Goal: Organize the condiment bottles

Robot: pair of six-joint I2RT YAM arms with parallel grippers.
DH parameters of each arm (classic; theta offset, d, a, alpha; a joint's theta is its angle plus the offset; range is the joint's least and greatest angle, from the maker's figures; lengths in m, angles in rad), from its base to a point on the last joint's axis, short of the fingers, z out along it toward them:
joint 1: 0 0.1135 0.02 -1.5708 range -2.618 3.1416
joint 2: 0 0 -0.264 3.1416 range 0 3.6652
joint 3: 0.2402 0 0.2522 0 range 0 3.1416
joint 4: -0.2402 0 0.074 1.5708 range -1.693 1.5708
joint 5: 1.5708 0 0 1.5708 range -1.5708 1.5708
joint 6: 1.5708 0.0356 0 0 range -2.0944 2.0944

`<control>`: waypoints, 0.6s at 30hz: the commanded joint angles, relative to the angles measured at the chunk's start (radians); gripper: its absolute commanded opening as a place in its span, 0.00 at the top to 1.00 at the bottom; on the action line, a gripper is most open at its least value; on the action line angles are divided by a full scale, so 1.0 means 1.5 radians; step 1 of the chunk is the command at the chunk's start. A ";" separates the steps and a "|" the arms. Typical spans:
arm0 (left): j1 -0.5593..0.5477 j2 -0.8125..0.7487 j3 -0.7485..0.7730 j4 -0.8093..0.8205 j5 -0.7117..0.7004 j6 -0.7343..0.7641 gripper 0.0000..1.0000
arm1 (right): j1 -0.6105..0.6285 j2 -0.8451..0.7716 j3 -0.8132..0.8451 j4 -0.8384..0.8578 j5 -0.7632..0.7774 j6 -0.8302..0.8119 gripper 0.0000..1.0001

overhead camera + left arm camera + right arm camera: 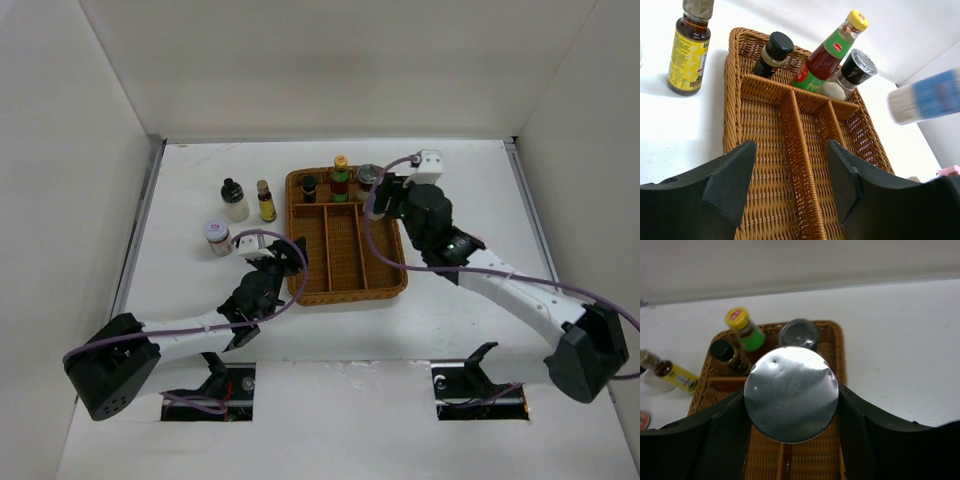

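Note:
Three condiment bottles stand in the back compartments of the wicker tray [345, 285]: a dark one with a black cap [309, 187], a green-labelled one with a yellow cap [340, 177] and a jar with a grey top [369, 175]. A white bottle with a black cap [234, 200], an amber bottle [266, 201] and a pink-capped jar [217, 238] stand on the table to the tray's left. My right gripper [791, 396] is shut on a silver-ended bottle [791, 390] above the tray's back right part; the same bottle looks white and blue in the left wrist view [925, 97]. My left gripper [790, 152] is open and empty over the tray's long compartments.
White walls enclose the table on the left, back and right. The tray has two long dividers [800, 165] running front to back. The left arm lies at the tray's left front corner [255, 290]. The right arm crosses the table to the tray's right [500, 275].

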 commanded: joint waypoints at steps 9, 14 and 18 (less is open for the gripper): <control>0.003 0.003 0.013 0.030 0.003 -0.010 0.43 | 0.071 0.214 0.148 0.122 -0.062 0.020 0.54; 0.003 0.005 0.013 0.029 0.003 -0.013 0.42 | 0.070 0.280 0.155 0.141 -0.056 0.016 0.54; 0.004 0.013 0.014 0.031 0.004 -0.014 0.42 | 0.070 0.327 0.156 0.172 -0.032 0.000 0.52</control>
